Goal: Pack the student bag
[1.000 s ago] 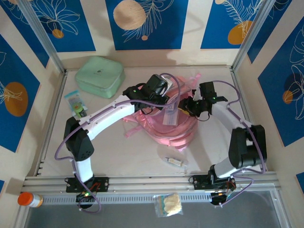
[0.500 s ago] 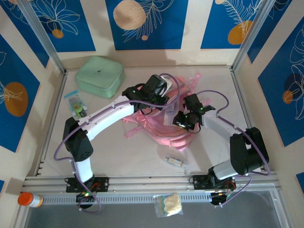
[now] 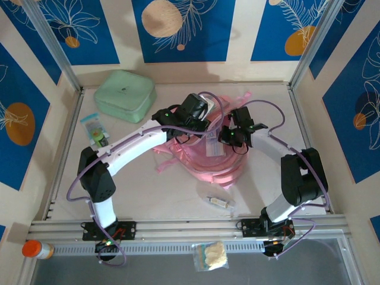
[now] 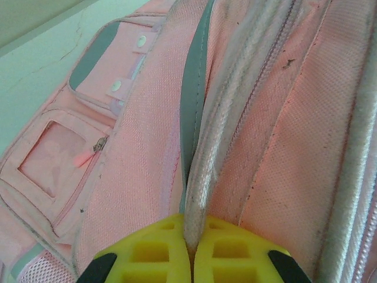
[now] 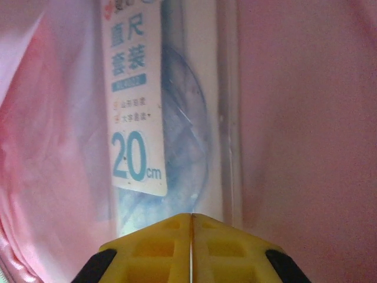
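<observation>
Currently in hand: putting the ruler pack (image 5: 138, 118) into the student bag (image 3: 205, 166), as I judge it. The pack stands inside the pink lining, with its "20 cm" label toward the right wrist camera.
Bag position: it lies in the middle of the table, between the two arms, and both grippers are at its far, upper part.
Left gripper (image 4: 191, 259): closed tight on the grey-white zip edge (image 4: 197, 188) of the bag. It seems to lift this edge so that the mouth is open.
Right gripper (image 5: 191, 247): the fingers are pressed together with no gap, just at the near end of the pack. You cannot tell if a thin plastic edge is caught between them.
Next move: you should probably guide the pack deeper, along the lining, until it no longer sticks out. Do not loosen the left grip, or the mouth may fall shut.
Waiting items: a small wrapped thing (image 3: 218, 202) lies near the front edge, a packet (image 3: 95, 127) lies beside the left arm, and the mint-green case (image 3: 124, 95) is at the far left. All are apart from the bag.
</observation>
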`<state>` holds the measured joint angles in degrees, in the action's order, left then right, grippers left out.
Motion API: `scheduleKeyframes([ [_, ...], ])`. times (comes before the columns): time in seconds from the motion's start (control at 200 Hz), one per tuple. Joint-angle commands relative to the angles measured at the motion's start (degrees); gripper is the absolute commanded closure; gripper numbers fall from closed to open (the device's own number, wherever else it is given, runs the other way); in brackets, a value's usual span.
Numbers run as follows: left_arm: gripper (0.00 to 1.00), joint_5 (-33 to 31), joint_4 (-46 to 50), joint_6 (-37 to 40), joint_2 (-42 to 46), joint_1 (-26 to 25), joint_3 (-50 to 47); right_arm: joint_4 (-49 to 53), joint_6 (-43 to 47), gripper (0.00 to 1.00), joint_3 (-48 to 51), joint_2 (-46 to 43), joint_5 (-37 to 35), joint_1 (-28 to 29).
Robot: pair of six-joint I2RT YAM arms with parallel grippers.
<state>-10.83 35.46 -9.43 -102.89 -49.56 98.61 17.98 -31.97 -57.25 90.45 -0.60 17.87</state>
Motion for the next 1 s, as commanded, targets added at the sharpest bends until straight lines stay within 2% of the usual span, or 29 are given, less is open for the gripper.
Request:
scheduleKeyframes([
  [0.0, 1.0, -0.07, -4.47, -1.18, 4.48, -0.06, 1.0, -0.98, 3.51, 0.89, -0.91, -3.18, 0.88, 0.05],
  [0.085, 1.0, 0.49, -4.57, -1.32, 4.58, -0.01, 1.01, 8.22, -1.21, 0.84, -1.51, -6.21, -5.85, 0.72],
  [0.16, 1.0, 0.7, -4.45, -1.19, 4.56, 0.0, 1.35, 7.57, -3.45, 0.81, 3.14, -9.98, -2.44, 1.65],
  [0.24, 1.0, 1.26, -4.08, -1.11, 4.22, -0.02, 2.15, 8.7, -6.5, 0.8, 6.89, -12.63, -2.2, 3.35],
  [0.32, 1.0, 2.03, -4.21, -1.11, 3.87, -0.03, 2.45, 7.57, -9.51, 0.8, 10.45, -13.69, -0.49, 5.08],
  [0.41, 1.0, 1.89, -3.75, -1.14, 3.53, -0.01, 2.97, 6.72, -11.72, 0.81, 12.6, -12.52, -1.82, 6.47],
  [0.515, 1.0, 1.61, -3.21, -1.11, 3.73, -0.01, 3.08, 6.6, -11.96, 0.83, 13.0, -10.43, -3.73, 6.02],
  [0.84, 1.0, 3.01, -1.96, -1.3, 2.96, -0.02, 3.71, -6.48, -5.84, 0.83, 7.12, -6.07, -6.18, 0.72],
  [0.995, 1.0, 2.64, -1.84, -1.32, 2.78, -0.08, 3.97, -8.48, -5.7, 0.83, 5.39, -4.3, 0.68, -0.95],
])
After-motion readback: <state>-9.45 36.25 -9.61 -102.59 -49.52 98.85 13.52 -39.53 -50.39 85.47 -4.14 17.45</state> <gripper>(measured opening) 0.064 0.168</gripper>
